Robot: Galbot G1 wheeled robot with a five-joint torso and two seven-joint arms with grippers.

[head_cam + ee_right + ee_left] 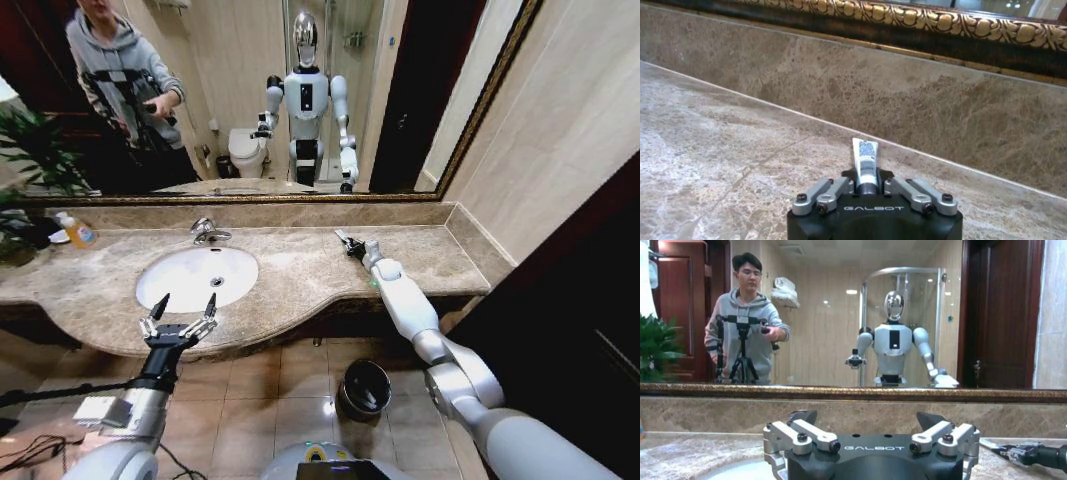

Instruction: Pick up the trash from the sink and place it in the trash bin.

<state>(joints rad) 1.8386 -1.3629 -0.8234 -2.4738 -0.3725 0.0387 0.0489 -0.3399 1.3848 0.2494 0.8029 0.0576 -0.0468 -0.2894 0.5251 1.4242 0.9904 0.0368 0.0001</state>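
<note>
The right gripper [866, 186] is clamped on a small white tube [865, 156], its fingers drawn in narrow around the tube's lower end. The tube's long axis runs straight out from the gripper, its flat crimped end pointing ahead toward the marbled backsplash [920, 110] under the gilded mirror frame [933, 22]. Seen from the head view, this right gripper [350, 245] sits low over the stone counter [300, 270], to the right of the sink [197, 277] and near the back wall, with the right arm [405, 305] reaching up to it from the counter's front edge.

The left gripper [180, 318] stands wide, holding nothing, its two fingertips [212, 303] spread apart and pointing toward the mirror. It hovers at the near rim of the sink, over the counter's front edge. In the left wrist view its fingers [803, 436] are splayed on either side of the body.

The basin is a white oval with a chrome faucet [207, 231] behind it. A yellow-orange soap bottle [78, 233] stands well to the left of the sink. The trash bin [365, 388], round and dark with a shiny rim, stands on the tiled floor [260, 390] below the counter, to the right of the sink and beneath the right arm.
</note>
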